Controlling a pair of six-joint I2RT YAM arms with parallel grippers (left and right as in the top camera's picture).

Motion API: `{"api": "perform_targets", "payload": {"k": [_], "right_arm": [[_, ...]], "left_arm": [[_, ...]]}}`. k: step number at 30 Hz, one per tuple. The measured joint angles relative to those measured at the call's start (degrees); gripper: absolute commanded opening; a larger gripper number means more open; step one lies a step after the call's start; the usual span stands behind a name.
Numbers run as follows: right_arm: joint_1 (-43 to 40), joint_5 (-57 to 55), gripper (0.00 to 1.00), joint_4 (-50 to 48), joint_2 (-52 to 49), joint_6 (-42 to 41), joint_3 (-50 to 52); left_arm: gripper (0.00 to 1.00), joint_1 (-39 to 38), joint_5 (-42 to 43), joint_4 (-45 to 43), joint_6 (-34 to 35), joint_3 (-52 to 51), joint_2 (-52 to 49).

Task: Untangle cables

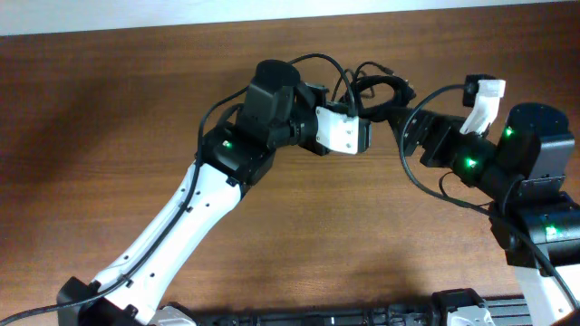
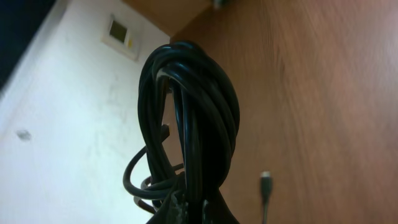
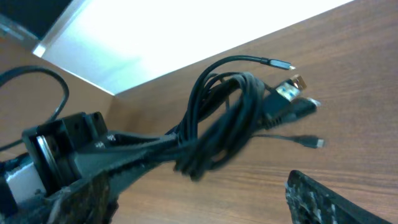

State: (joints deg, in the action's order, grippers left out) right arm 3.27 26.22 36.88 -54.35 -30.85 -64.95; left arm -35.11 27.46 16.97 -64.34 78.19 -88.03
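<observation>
A bundle of thin black cables (image 1: 376,89) was shown at the far middle of a brown wooden table (image 1: 127,118); it was gripped by the left gripper (image 3: 168,142), whose jaws were clenched tight on the gathered loops; the strands were wound over one another in a single tangled clump. Several plug ends (image 3: 291,86) were fanned out on the right of the clump, some of them silver-tipped; the right gripper (image 1: 415,127) was held just beside the bundle, on its right, with jaws spread wide and grasping nothing.
</observation>
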Motion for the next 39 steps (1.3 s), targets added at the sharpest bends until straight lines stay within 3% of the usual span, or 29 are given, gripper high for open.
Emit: {"api": "perform_targets", "payload": {"k": [4, 7, 14, 17, 24, 27, 29, 30, 31, 32, 39], "right_arm": [[0.0, 0.2, 0.78, -0.5, 0.0, -6.8, 0.0], [0.0, 1.1, 0.77, 0.3, 0.0, -8.2, 0.0], [0.0, 1.2, 0.73, 3.5, 0.0, -8.4, -0.1], [0.0, -0.2, 0.66, 3.5, 0.0, -8.6, -0.1], [0.0, -4.8, 0.64, 3.7, 0.0, -8.8, -0.1], [0.0, -5.9, 0.54, 3.9, -0.1, -9.0, -0.1], [0.0, -6.2, 0.35, 4.3, -0.6, -9.2, -0.1], [0.0, -6.3, 0.18, 4.2, -0.7, -9.3, -0.1], [0.0, -6.7, 0.08, 4.0, -0.7, -9.6, -0.2], [0.0, -7.0, 0.04, 3.8, -0.7, -9.6, -0.2], [0.0, -7.1, 0.04, 3.7, -0.6, -9.8, -0.3]], "left_arm": [[0.0, -3.8, -6.3, 0.0, -17.7, 0.0, 0.0], [0.0, -6.9, -11.6, -3.1, -21.9, 0.0, 0.0], [0.0, -8.3, -19.9, -7.0, -23.3, -0.1, -0.1], [0.0, -9.5, -20.5, -7.0, -23.3, -0.1, -0.1], [0.0, -11.3, -20.2, -7.4, -19.5, -0.1, -0.1], [0.0, -11.3, -18.6, -7.4, -17.8, -0.1, -0.1], [0.0, -11.2, -16.8, -7.6, -17.2, -0.1, -0.1], [0.0, -11.2, -16.4, -7.6, -17.0, -0.1, -0.1], [0.0, -11.1, -16.1, -7.0, -16.8, -0.1, -0.1], [0.0, -11.0, -16.2, -6.7, -16.8, -0.1, -0.1], [0.0, -10.8, -16.1, -6.4, -14.5, -0.3, -0.1]]}}
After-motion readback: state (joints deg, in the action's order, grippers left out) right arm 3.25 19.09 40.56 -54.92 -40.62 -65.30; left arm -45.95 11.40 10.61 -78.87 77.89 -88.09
